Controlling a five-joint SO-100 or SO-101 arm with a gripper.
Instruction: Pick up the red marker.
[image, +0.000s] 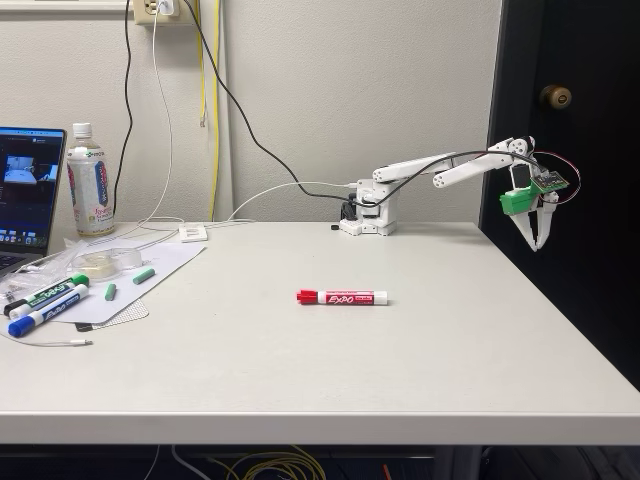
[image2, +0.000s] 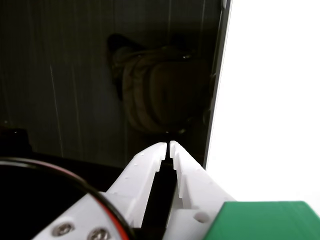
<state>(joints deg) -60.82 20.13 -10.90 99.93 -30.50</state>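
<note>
In the fixed view, the red marker (image: 342, 297) lies flat on the white table (image: 420, 350), its length running left to right, near the middle. The gripper (image: 538, 243) hangs past the table's right edge, tips down, well apart from the marker. Green and blue markers (image: 45, 303) sit far left.

In the wrist view, the gripper (image2: 168, 146) has its jaws nearly together with nothing between them, over dark floor and a brown bag (image2: 160, 95). A good approach would swing back over the table, open wide, and straddle the barrel across its width.
</note>
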